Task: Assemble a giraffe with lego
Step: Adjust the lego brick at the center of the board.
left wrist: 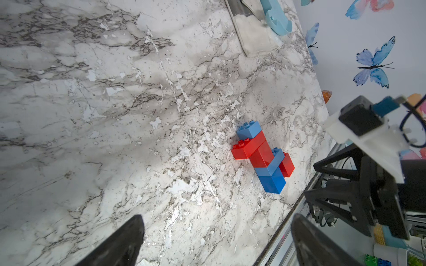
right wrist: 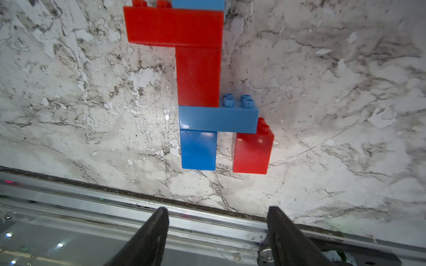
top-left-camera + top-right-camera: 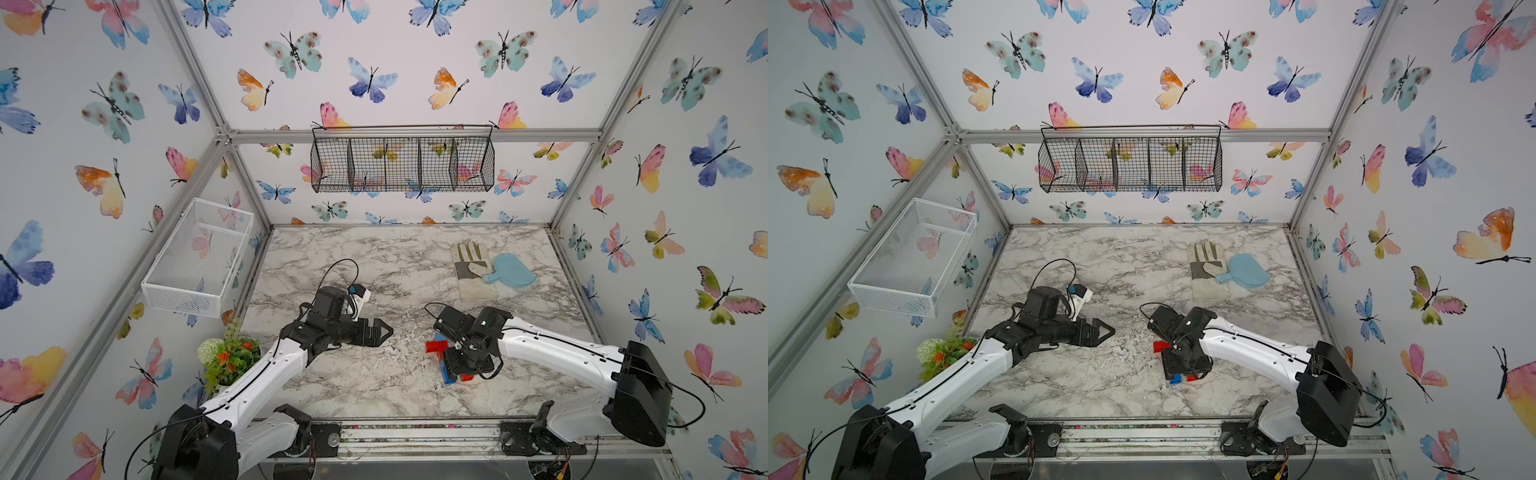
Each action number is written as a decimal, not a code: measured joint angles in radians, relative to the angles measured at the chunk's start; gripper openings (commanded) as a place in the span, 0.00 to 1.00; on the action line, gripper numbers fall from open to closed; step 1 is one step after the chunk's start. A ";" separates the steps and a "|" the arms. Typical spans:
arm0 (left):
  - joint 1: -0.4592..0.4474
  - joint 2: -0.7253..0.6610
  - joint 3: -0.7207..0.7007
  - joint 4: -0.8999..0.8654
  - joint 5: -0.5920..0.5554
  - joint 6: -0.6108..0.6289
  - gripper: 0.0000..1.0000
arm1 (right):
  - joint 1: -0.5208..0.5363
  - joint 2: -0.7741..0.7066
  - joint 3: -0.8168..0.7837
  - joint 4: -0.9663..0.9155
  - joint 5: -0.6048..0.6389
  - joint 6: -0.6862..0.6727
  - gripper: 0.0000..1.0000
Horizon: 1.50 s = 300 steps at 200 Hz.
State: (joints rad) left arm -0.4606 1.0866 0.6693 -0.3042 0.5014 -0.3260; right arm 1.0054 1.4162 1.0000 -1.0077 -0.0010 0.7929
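Giraffe [image 2: 198,76] shows red neck (blue body); left claw [image 1: 217,216], right claw [image 2: 218,208] both released

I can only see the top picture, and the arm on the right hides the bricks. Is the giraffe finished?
Observer: The right wrist camera shows the giraffe lying flat on its side on the table.
Child: Are both legs stuck on?
Observer: The red leg has its bumps showing beside the blue body, so it looks not pushed in.
Child: Is the pincer holding it?
Observer: No. The right pincer is open, with nothing between its fingers, and it is apart from the giraffe.
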 measured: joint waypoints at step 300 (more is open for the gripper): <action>-0.006 -0.006 0.000 0.000 -0.053 0.003 0.98 | 0.093 0.217 -0.090 0.391 0.123 0.124 0.66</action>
State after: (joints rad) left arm -0.4667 1.0809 0.6693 -0.3042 0.4480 -0.3225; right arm 1.0985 1.6329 0.9104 -0.6167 0.1219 0.9165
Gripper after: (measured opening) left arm 0.984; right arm 0.661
